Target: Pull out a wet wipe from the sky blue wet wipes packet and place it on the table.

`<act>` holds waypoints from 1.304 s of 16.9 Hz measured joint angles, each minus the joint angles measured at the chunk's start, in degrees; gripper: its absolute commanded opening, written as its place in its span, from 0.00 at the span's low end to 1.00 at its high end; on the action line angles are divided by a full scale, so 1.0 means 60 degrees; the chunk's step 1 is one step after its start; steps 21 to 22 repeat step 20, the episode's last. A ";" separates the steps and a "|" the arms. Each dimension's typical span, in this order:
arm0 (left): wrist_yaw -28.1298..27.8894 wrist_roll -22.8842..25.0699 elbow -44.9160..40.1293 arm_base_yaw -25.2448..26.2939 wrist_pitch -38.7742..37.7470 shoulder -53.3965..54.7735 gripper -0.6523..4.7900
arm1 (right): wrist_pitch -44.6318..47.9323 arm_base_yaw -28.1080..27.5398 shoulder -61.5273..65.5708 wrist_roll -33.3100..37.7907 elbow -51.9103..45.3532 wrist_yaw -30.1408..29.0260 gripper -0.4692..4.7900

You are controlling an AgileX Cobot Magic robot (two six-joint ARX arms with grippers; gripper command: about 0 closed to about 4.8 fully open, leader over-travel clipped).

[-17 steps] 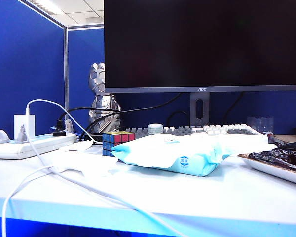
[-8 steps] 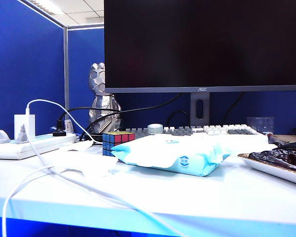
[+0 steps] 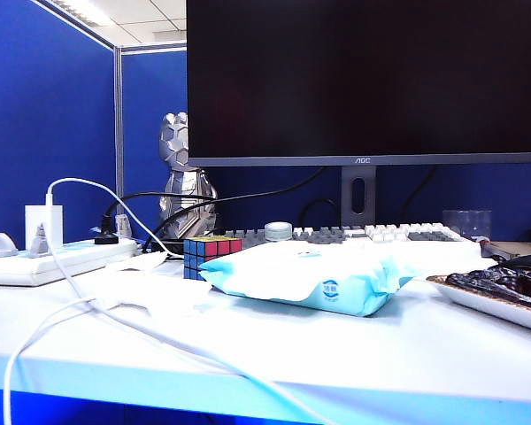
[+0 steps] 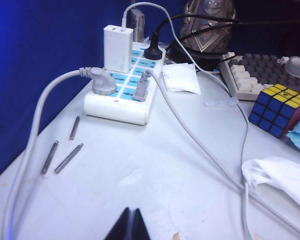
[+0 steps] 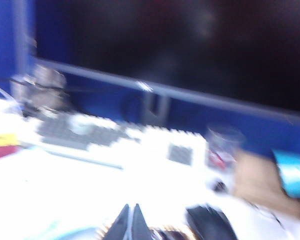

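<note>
Nothing is changed: thin white wet wipe [image 3: 155,292] beside sky blue soft plastic packet [image 3: 314,276] on white bench [image 3: 407,345]; left pincer [image 4: 130,222] and right pincer [image 5: 130,220] are seen closed, empty.

Packet: I see the sky blue wet wipes packet [image 3: 323,276] lying flat mid-surface, white top panel up, round blue logo facing me.
Wipe: white wet wipe [image 3: 150,290] crumpled just left of it.
Surface: white surface [image 3: 407,354], light blue front edge.

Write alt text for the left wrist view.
The shut left gripper hangs above the white table, empty. A wet wipe lies crumpled at one side beside a white cable. Farther off stand a power strip, a puzzle cube and a keyboard.
</note>
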 measured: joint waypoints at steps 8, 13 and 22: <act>0.0000 0.0004 0.0000 0.0000 0.0000 0.0000 0.12 | -0.2259 -0.0922 0.0000 0.0656 -0.0608 -0.0124 0.08; 0.0000 0.0000 0.0000 0.0000 0.0000 0.0000 0.12 | -0.2251 -0.0922 -0.0007 0.0962 -0.0608 -0.0095 0.08; 0.0000 0.0000 0.0000 0.0000 0.0000 0.0000 0.12 | -0.2244 -0.0922 -0.0007 0.1009 -0.0608 -0.0095 0.08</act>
